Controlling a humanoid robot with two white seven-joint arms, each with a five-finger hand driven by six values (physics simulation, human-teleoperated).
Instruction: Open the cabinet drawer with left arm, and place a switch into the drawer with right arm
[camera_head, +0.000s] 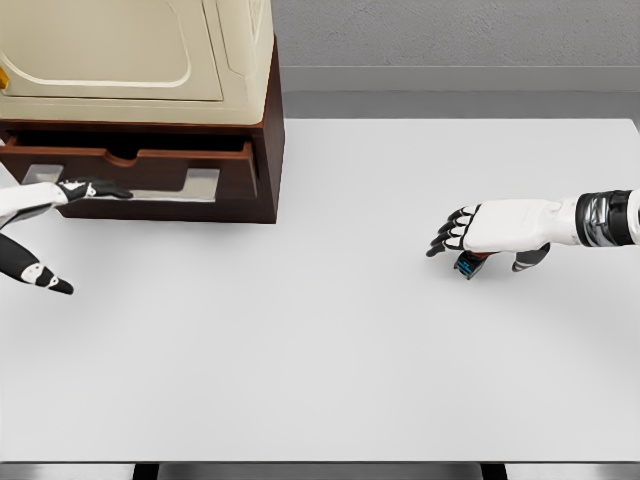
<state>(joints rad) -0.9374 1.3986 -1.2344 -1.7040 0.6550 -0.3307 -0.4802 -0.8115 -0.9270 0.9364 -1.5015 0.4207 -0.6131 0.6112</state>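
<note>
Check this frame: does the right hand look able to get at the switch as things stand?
Probably yes. The right hand hovers directly over the small switch on the bare white table, fingers slightly curled above it, and nothing stands between them.

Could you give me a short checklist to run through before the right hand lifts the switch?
1. Drawer pulled out of the cabinet: ok.
2. Left hand at the drawer front: ok.
3. Right hand over the switch: ok.
4. Fingers closed on the switch: cannot tell, hand hides it.
5. Table path to the drawer unobstructed: ok.
</note>
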